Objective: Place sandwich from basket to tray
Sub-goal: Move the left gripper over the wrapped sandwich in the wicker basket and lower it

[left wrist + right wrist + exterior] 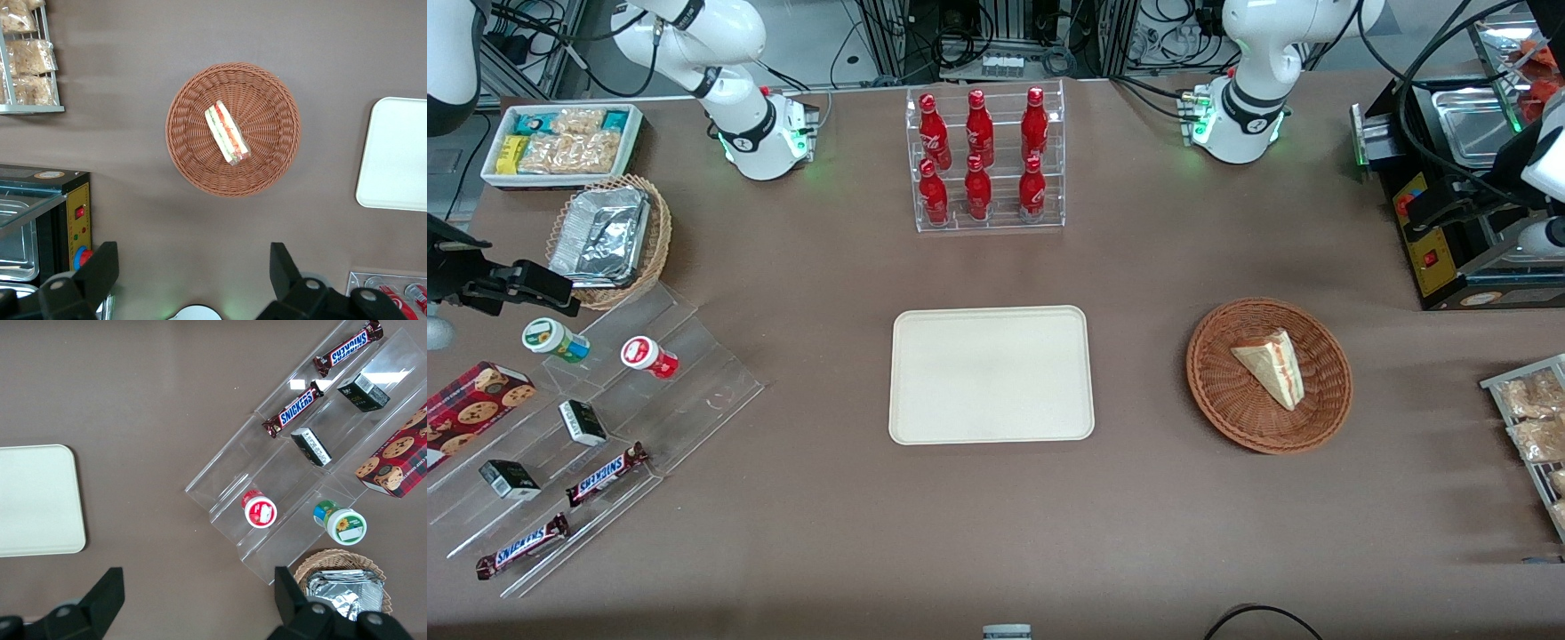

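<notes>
A: Nearest the front camera, what do we have?

B: We see the clear stepped display (596,427) toward the parked arm's end, with two Snickers bars (605,474), small dark boxes, two lidded cups (647,356) and a cookie box (471,404) beside it. Toward the working arm's end a wire rack of snack bags (1529,427) sits at the table edge.

A: And mid-table?

B: The tray (991,374) lies flat with nothing on it. Well apart from it, toward the working arm's end, stands the basket (1269,375), and the sandwich (1272,366) lies inside it, on its side, its red, orange and green layers plain in the wrist view (227,132).

A: Where is the gripper?

B: We find the gripper (193,267) high above the table, clear of the basket (233,129) and touching nothing. Its two black fingers (100,267) stand spread wide, with only bare table showing between them.

A: Farther off?

B: A tan basket of foil trays (609,238) and a white bin of snacks (560,142) toward the parked arm's end, a clear rack of red bottles (985,158) in the middle, and a black oven (1449,204) toward the working arm's end.
</notes>
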Robot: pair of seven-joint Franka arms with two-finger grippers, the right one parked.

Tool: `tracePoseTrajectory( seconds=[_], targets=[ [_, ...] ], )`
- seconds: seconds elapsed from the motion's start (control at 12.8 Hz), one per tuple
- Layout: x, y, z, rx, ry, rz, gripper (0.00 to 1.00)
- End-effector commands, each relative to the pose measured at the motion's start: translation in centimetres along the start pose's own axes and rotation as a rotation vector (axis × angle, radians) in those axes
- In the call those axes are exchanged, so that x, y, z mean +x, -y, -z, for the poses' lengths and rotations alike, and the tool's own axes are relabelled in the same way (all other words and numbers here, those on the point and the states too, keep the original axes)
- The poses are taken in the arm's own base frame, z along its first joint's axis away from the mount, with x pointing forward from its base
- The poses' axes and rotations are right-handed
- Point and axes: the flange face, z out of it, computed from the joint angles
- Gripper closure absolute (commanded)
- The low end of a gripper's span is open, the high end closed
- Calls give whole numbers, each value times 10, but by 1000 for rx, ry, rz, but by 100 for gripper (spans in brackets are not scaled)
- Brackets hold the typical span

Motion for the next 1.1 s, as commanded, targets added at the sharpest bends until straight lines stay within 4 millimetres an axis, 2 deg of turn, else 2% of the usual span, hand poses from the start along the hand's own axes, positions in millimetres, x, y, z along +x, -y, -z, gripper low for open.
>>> tracePoseTrajectory(
  seconds=[0.0, 0.16, 0.39, 0.55, 0.63, 1.02],
  targets=[
    [3, -2, -4, -9, -15, -15, 0],
    [6, -2, -8, -5, -26, -3, 0],
    [12, -2, -43, -11, -13, 5, 0],
    [15, -2, -72, -4, -23, 3, 0],
    [16, -3, -94, 2, -21, 14, 0],
    [14, -12, -182, -9, -49, 261, 0]
  ],
)
